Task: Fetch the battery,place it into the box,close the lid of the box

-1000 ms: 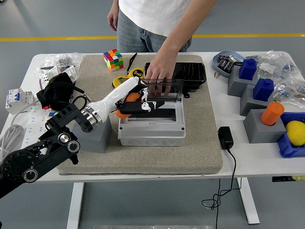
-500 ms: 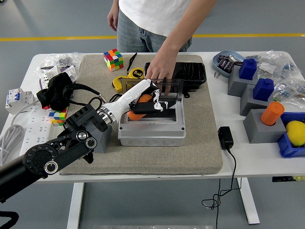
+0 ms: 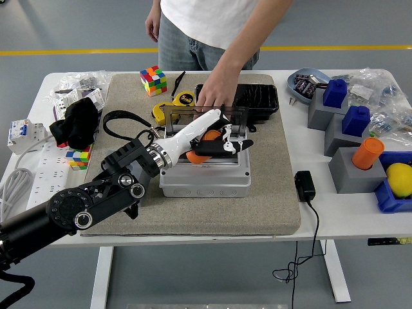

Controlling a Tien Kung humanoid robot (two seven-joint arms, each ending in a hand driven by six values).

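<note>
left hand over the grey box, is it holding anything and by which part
The left hand is shut on an orange battery, fingers wrapped around its body, over the open grey box. A person's hand holds the clear lid up at its top edge.

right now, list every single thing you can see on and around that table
grey plastic box: one, mat centre, clear lid upright
orange cylindrical battery: one, in left hand over the box
tan mat: one, on white table
black tray: one, behind the box
rubik's cubes: two, one at far mat edge, one left
yellow tape measures: two, far mat edge
grey blocks: three at right, two blue caps, one orange cylinder
yellow ball: one, blue bin, far right
black adapter: one, right of mat
person's hand: one, steadying the lid
left hand: fingers around the battery
</note>
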